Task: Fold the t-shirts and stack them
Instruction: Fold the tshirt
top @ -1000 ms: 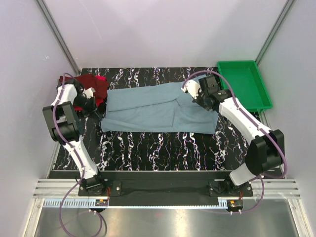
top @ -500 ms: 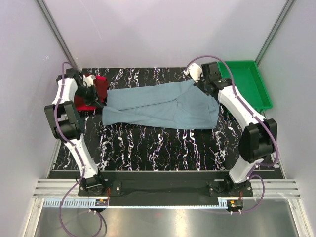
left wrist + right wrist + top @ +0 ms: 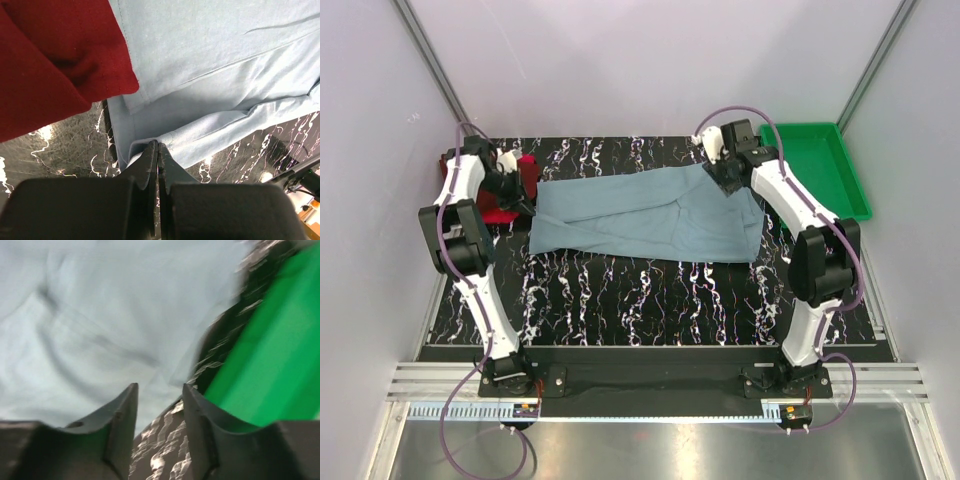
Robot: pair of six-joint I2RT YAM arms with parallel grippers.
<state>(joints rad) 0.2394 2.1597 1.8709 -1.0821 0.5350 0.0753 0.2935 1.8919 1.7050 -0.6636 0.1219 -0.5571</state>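
Note:
A large grey-blue t-shirt (image 3: 645, 215) lies spread flat across the middle of the black marbled table. Its left hem (image 3: 150, 142) is pinched between the shut fingers of my left gripper (image 3: 523, 203), low at the shirt's left edge. Folded red t-shirts (image 3: 525, 168) lie just behind and left of that gripper and fill the upper left of the left wrist view (image 3: 50, 65). My right gripper (image 3: 723, 186) hovers over the shirt's back right corner (image 3: 100, 315). It is open with nothing between its fingers (image 3: 125, 410).
A green plastic tray (image 3: 840, 200) stands at the back right, close beside my right gripper (image 3: 160, 390) and seen as a green blur (image 3: 270, 355) in the right wrist view. The front half of the table (image 3: 650, 300) shows bare marbled surface.
My right gripper has opened and let go of the shirt's right corner. Both arms have moved toward the back, drawing the shirt back with them.

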